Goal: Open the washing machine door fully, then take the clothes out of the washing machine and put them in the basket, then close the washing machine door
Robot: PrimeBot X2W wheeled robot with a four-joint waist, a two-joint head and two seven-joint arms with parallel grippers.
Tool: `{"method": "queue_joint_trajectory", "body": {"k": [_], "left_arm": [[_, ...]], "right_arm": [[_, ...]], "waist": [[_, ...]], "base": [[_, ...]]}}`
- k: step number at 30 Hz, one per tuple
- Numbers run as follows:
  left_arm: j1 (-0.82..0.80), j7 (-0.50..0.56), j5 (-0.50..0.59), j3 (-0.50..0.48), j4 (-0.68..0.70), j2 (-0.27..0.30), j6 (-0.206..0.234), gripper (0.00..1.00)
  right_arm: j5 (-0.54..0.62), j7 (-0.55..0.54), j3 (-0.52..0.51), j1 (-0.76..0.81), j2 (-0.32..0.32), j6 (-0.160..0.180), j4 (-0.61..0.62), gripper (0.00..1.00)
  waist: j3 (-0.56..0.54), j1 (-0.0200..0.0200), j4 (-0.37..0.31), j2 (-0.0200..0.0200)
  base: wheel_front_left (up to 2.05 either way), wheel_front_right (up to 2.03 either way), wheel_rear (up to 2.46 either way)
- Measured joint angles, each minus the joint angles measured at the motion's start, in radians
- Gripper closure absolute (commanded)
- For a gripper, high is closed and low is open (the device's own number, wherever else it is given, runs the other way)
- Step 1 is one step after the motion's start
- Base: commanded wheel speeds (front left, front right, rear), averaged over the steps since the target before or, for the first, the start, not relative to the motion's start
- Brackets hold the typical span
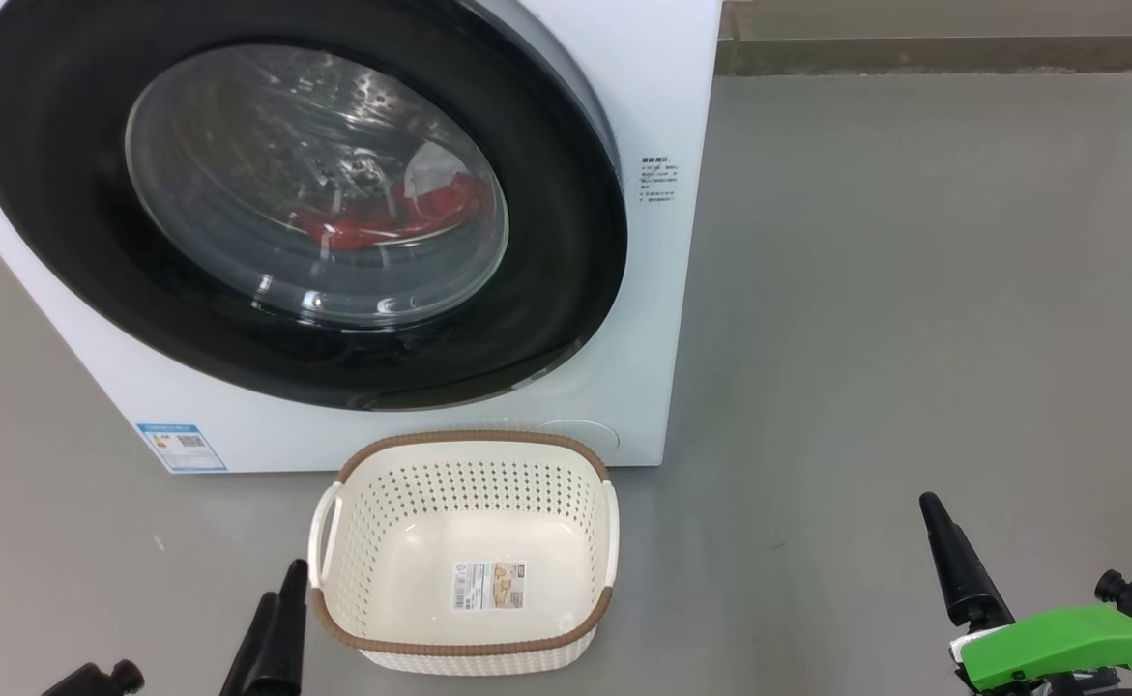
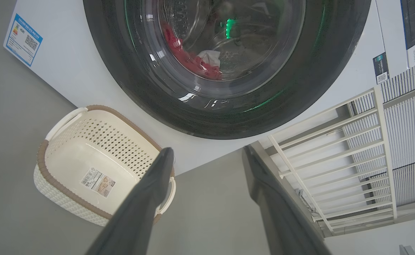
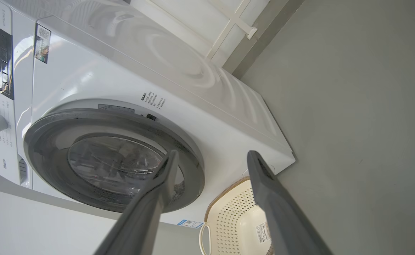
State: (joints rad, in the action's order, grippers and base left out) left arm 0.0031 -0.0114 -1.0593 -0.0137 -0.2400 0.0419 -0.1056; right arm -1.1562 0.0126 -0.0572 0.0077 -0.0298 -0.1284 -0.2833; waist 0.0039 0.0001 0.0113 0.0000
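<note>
Low at the far left, the left gripper point(image 2: 207, 152): long dark fingers spread wide, nothing between them, close beside the basket's left handle.

Up and to the right of it, the washing machine point(image 1: 662, 290), white, with a blue label point(image 1: 182, 447) at its base. Across most of its front, the washing machine door point(image 1: 237, 174), glossy black rim around bulging glass. Not swung out yet. Seemingly cracked a little at its right edge, where a grey band shows behind the rim; hard to say for certain.

Behind the glass, low in the steel drum, the clothes point(image 1: 372, 222): red with a white patch, out of reach until the door swings clear.

Below the door, right against the machine's foot, the basket point(image 1: 474, 440), cream with a brown rim, nothing in it but a sticker.

Far right, over bare grey floor point(image 1: 914, 290), the right gripper point(image 3: 212, 153): fingers likewise wide apart, gripping nothing.

Probably turns on the door's right edge: up and to the left of the right gripper, with no basket in between. By that reading, nearer the right arm than the left, and likely the edge to hook and pull outward.
</note>
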Motion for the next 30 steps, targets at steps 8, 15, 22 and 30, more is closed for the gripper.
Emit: {"method": "queue_joint_trajectory", "body": {"k": [8,15,22,30], "left_arm": [[0.004,-0.021,0.1,0.019,0.014,0.008,0.009,0.0],[0.014,-0.043,0.187,0.033,0.029,0.014,0.014,0.0],[0.019,-0.061,0.268,0.044,0.044,0.02,0.02,0.0],[0.021,-0.087,0.367,0.055,0.057,0.026,0.026,0.0]], "right_arm": [[0.087,0.025,0.013,0.012,-0.005,0.0,0.009,0.0],[0.164,0.042,0.022,0.015,-0.008,0.0,0.015,0.0],[0.235,0.061,0.03,0.031,-0.012,0.0,0.022,0.0],[0.313,0.086,0.038,0.032,-0.017,0.0,0.031,0.0]], "waist": [[0.0,0.0,0.001,0.0],[-0.001,0.0,0.005,0.0],[-0.004,0.0,0.008,0.0],[-0.003,0.0,0.01,0.0]], "base": [[0.0,0.0,0.0],[0.0,0.0,0.0],[0.0,0.0,0.0],[0.0,0.0,0.0]]}}
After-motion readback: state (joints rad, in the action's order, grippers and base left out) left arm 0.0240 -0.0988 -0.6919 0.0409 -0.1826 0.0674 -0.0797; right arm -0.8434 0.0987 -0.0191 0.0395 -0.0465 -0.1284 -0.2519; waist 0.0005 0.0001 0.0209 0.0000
